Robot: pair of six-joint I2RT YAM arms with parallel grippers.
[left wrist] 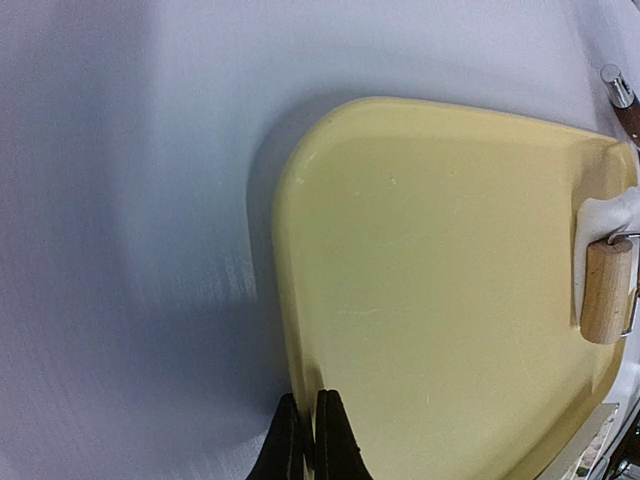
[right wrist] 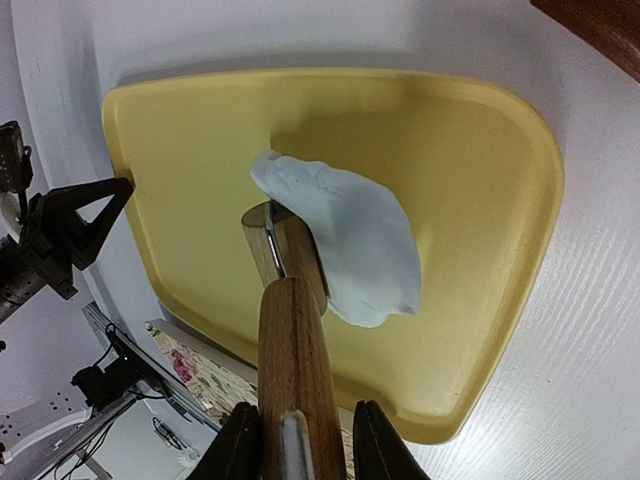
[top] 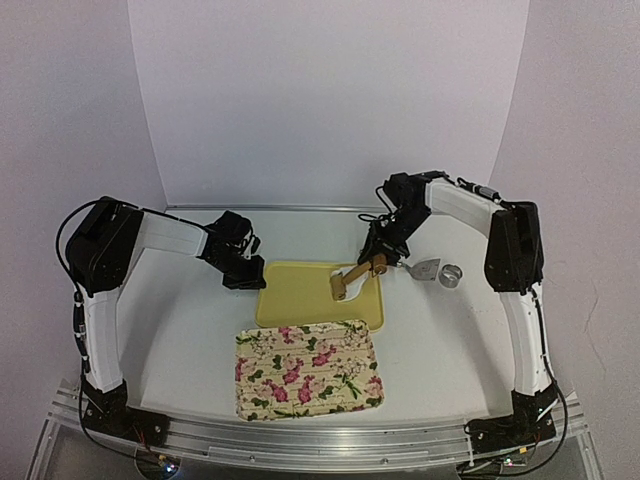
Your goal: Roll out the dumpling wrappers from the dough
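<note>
A: Where does the dough lie?

B: On the yellow tray, in its right half as the overhead camera sees it. It is a pale, flattened, uneven patch, longer than it is wide, not a round disc.

A: Which way does its long axis run?

B: In the right wrist view it slants from upper left to lower right across the tray. Its upper-left end sits against the drum of the roller.

A: And the roller itself?

B: Its wooden handle runs straight out from the right pincer to the drum. From above, it slopes from upper right down to lower left, with the drum low on the dough's edge.

A: How does that pincer stand?

B: It is partly open, with one dark finger on each side of the handle, clasping it.

A: The other arm?

B: The left pincer is almost closed, with its tips slightly apart and the yellow tray's rim between them. It sits right at the tray's left rim; whether it presses on the rim cannot be told.

A: Anything else on the counter?

B: A floral tray lies just in front of the yellow one. A metal ring cutter stands to the right, apart from both trays.
</note>
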